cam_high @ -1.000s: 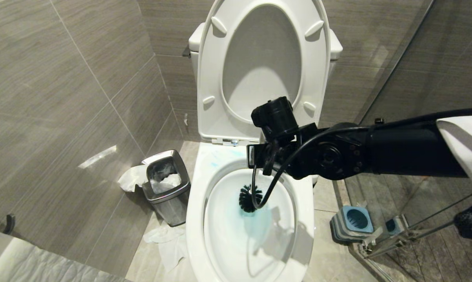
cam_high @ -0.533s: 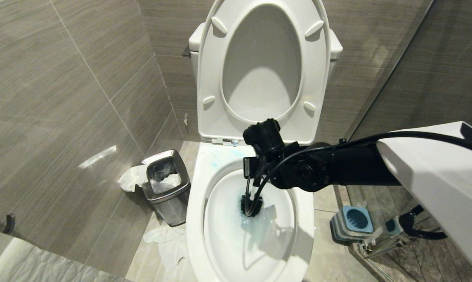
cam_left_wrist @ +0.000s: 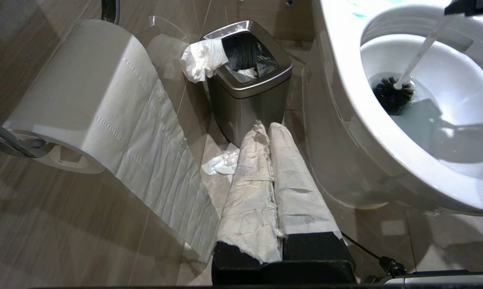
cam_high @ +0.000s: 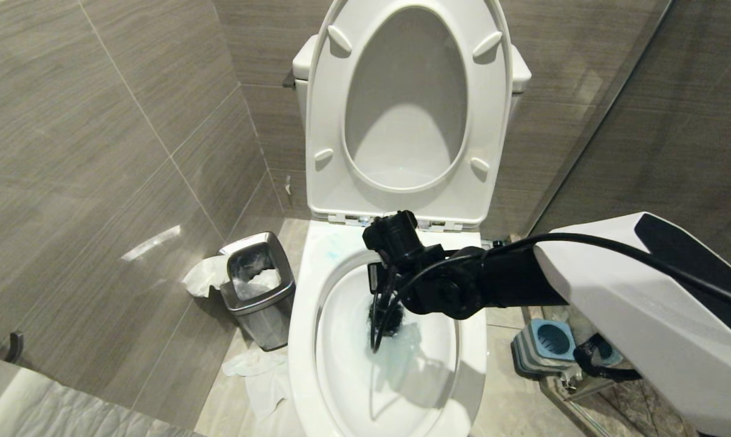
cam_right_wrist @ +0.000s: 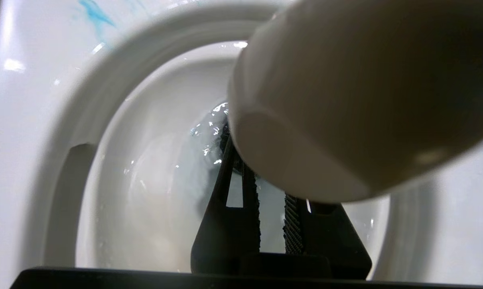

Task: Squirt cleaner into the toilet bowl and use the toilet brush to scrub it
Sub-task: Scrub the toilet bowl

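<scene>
The white toilet bowl (cam_high: 305, 315) stands open with seat and lid up. My right gripper (cam_high: 380, 285) reaches over its back rim, shut on the toilet brush handle (cam_left_wrist: 420, 50), whose rounded white end (cam_right_wrist: 346, 100) fills the right wrist view above the gripper (cam_right_wrist: 265, 188). The black bristle head (cam_high: 385, 321) sits in the water near the drain (cam_left_wrist: 392, 94). Turquoise cleaner streaks the back rim (cam_high: 332, 246) and tints the water (cam_high: 396, 358). My left gripper (cam_left_wrist: 267, 128) is parked low beside the bowl, shut, its fingers wrapped in white paper.
A steel waste bin (cam_high: 259, 288) with tissue hanging out stands left of the bowl, with crumpled tissue (cam_high: 256, 370) on the floor beside it. The blue-and-grey brush holder (cam_high: 547, 343) sits right of the bowl by the glass wall. A toilet paper roll (cam_left_wrist: 85, 100) hangs near the left arm.
My right arm has come down toward the bowl and slightly left, pushing the brush head deeper into the tinted water. The left arm has stayed still.
</scene>
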Motion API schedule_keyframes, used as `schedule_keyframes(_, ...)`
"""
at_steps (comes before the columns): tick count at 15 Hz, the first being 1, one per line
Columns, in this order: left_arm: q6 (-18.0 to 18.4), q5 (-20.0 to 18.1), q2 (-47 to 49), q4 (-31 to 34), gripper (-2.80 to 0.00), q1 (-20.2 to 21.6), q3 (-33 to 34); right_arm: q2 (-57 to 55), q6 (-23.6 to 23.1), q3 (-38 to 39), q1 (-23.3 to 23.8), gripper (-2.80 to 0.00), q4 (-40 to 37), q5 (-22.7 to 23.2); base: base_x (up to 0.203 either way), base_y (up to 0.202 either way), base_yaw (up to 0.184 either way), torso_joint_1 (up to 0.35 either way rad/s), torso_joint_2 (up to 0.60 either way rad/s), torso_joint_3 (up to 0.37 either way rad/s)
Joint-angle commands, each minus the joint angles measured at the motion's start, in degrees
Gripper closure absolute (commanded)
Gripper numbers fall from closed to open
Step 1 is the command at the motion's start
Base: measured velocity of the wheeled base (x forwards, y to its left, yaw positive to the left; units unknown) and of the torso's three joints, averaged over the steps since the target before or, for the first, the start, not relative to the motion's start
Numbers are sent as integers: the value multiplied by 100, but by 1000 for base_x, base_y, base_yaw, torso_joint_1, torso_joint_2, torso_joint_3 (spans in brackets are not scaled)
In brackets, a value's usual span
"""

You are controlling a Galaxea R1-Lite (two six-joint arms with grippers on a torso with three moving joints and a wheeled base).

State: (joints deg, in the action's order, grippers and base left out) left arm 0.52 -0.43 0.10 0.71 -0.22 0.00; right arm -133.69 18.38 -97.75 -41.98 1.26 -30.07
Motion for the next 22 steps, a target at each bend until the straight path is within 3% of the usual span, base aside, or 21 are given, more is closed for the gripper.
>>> schedule_keyframes(1, 0, -1, -1, 0, 0, -4, 9, 816, 9, 300, -141, 0, -4, -16, 0, 0, 0, 0, 0, 0)
schedule_keyframes(5, 9, -1, -1, 0, 0, -4, 9, 2221, 6, 941, -371, 0, -343, -24, 0, 0, 0, 0, 0, 0)
schedule_keyframes(7, 9, -1, -1, 0, 0, -4, 9, 2321, 33, 1045, -399, 0, -496, -16, 0, 0, 0, 0, 0, 0)
schedule_keyframes(22, 0, -1, -1, 0, 0, -4, 9, 236, 172, 268, -91, 0, 24, -227, 0, 0, 0, 0, 0, 0)
